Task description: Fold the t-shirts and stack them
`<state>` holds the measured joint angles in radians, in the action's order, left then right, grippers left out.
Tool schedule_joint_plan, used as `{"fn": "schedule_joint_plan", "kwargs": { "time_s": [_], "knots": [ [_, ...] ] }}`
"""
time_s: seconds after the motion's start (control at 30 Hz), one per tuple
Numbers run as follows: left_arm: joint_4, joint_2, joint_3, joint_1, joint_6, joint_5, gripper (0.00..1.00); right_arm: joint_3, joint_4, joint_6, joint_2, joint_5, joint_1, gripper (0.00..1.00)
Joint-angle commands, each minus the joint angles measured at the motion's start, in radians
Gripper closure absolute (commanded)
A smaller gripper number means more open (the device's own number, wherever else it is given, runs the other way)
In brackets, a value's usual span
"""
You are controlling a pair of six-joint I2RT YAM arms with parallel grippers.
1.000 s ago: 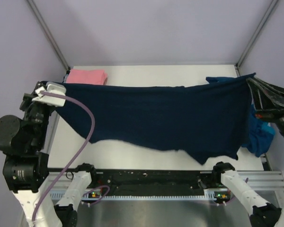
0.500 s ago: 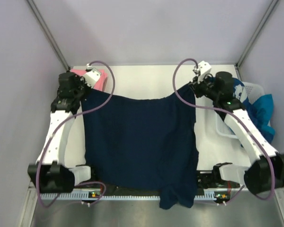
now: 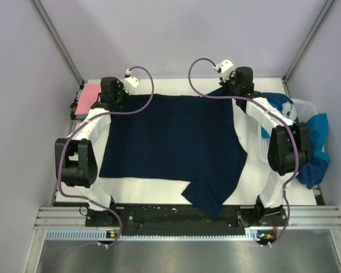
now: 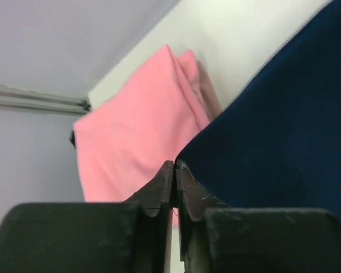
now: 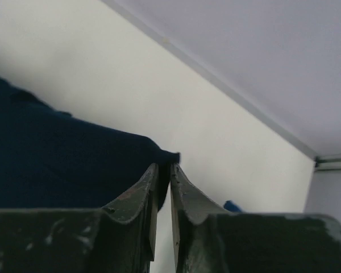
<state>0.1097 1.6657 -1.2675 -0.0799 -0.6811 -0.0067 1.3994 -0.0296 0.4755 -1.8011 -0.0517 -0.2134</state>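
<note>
The navy t-shirt (image 3: pixel 170 136) lies with its near part on the white table (image 3: pixel 159 187), its far edge still held up in the air, one sleeve sticking out over the table's front edge at its near right (image 3: pixel 213 196). My left gripper (image 3: pixel 105 101) sits at its far left corner, shut on the cloth's edge (image 4: pixel 284 125), tips together (image 4: pixel 175 165). My right gripper (image 3: pixel 228 91) is at the far right corner; its jaws (image 5: pixel 170 166) stand a hair apart with navy cloth (image 5: pixel 45 153) pinched at the tips. A folded pink t-shirt (image 3: pixel 90 95) (image 4: pixel 131 131) lies just left of the left gripper.
At the right edge stands a white slatted basket (image 3: pixel 304 108) with teal and blue shirts (image 3: pixel 315 153) hanging from it. Both arms reach over the table's sides to the far edge. The cage's back wall is close behind the grippers.
The navy shirt was held stretched in the air; both arms swung to the far edge and are lowering it. The right jaws have eased a hair apart.
</note>
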Motion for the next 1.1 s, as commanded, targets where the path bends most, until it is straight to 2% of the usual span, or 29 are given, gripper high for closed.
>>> {"fn": "schedule_joint_plan", "kwargs": {
  "time_s": [0.0,0.03,0.07,0.1,0.17,0.27,0.33,0.47,0.6,0.7,0.77,0.87,0.97,1.07],
  "knots": [
    [-0.156,0.080,-0.110,-0.040,-0.021,-0.179,0.76,0.182,0.036,0.034,-0.070,0.185,0.006,0.63],
    [-0.147,0.100,-0.136,-0.047,-0.021,-0.218,0.60,0.222,-0.024,0.020,-0.090,0.202,0.008,0.39],
    [-0.124,0.117,-0.176,-0.053,-0.020,-0.249,0.47,0.283,-0.092,0.005,-0.113,0.219,0.006,0.29],
    [-0.066,0.132,-0.222,-0.057,-0.012,-0.268,0.39,0.347,-0.166,-0.023,-0.135,0.252,0.006,0.23],
    [0.028,0.137,-0.300,-0.060,0.009,-0.271,0.31,0.429,-0.266,-0.118,-0.145,0.323,0.008,0.20],
    [0.071,0.059,-0.281,-0.060,0.012,-0.251,0.23,0.415,-0.372,-0.211,-0.052,0.357,0.002,0.13],
    [0.103,-0.028,-0.233,-0.060,0.000,-0.187,0.21,0.333,-0.424,-0.276,0.061,0.336,-0.014,0.12],
    [0.295,-0.246,-0.080,-0.060,-0.098,0.075,0.23,0.008,-0.441,-0.301,0.354,0.111,-0.101,0.12],
    [0.532,-0.505,0.161,-0.060,-0.317,0.279,0.34,-0.332,-0.431,-0.134,0.673,-0.068,-0.317,0.14],
    [0.695,-0.628,0.325,-0.043,-0.505,0.339,0.34,-0.550,-0.426,0.027,0.912,-0.242,-0.454,0.15],
    [0.777,-0.641,0.396,-0.024,-0.569,0.343,0.33,-0.643,-0.449,0.096,0.997,-0.336,-0.527,0.15],
    [0.748,-0.647,0.537,0.023,-0.656,0.298,0.31,-0.689,-0.556,0.133,1.062,-0.333,-0.615,0.18],
    [0.697,-0.640,0.641,0.061,-0.741,0.248,0.30,-0.708,-0.716,0.271,1.037,-0.336,-0.757,0.24],
    [0.619,-0.623,0.713,0.074,-0.778,0.208,0.29,-0.750,-0.757,0.314,0.978,-0.255,-0.935,0.25]
  ]
}}
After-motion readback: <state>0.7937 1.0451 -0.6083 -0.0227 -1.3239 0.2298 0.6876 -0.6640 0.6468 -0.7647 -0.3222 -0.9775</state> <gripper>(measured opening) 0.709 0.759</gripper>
